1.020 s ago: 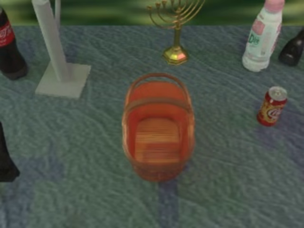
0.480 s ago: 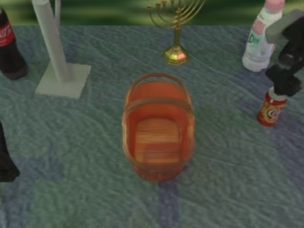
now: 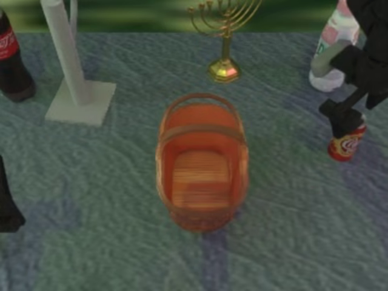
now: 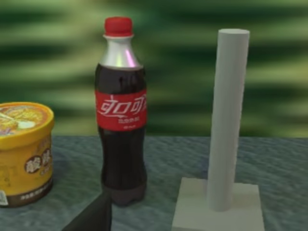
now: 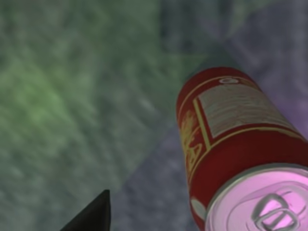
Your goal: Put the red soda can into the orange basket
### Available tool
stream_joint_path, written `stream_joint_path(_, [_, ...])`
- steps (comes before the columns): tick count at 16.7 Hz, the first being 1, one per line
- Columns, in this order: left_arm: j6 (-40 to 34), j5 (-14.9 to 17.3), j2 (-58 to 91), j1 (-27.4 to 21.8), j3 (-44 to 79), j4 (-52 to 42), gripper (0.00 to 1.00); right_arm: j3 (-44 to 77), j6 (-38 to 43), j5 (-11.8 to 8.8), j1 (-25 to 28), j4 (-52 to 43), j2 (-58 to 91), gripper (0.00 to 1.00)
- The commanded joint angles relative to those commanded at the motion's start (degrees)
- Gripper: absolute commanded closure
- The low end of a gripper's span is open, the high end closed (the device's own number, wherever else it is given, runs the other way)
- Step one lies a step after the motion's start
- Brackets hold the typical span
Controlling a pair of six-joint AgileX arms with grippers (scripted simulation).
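The red soda can [image 3: 346, 146] stands upright at the table's right side, to the right of the orange basket [image 3: 202, 209]. The oval woven basket sits in the middle of the table with its hoop handle up and nothing inside. My right gripper [image 3: 344, 123] hangs directly over the can and hides its silver top from above. In the right wrist view the can [image 5: 231, 139] is close below, off to one side of a single dark fingertip [image 5: 98, 214]; the fingers are spread apart and hold nothing. My left gripper [image 3: 8, 209] is parked at the left edge.
A gold candelabra [image 3: 224, 63] stands behind the basket. A white post on a square base [image 3: 80, 100] and a cola bottle [image 3: 12, 63] are at the back left. A white bottle [image 3: 327, 57] stands just behind the can. A yellow cup [image 4: 21, 151] sits beside the cola bottle.
My right arm has come in from the right edge and lowered over the can, now covering its top. The can, the basket and the left arm have not moved.
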Motion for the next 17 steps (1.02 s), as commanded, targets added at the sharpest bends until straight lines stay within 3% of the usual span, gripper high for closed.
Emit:
stream_joint_path(16, [0.00,0.00,0.00,0.00,0.00,0.00,0.00,-6.92,0.09,0.03,0.05,9.75,2.83,0.00])
stream_joint_path(17, [0.00,0.00,0.00,0.00,0.00,0.00,0.00,-6.92,0.09,0.03,0.05,9.75,2.83,0.08])
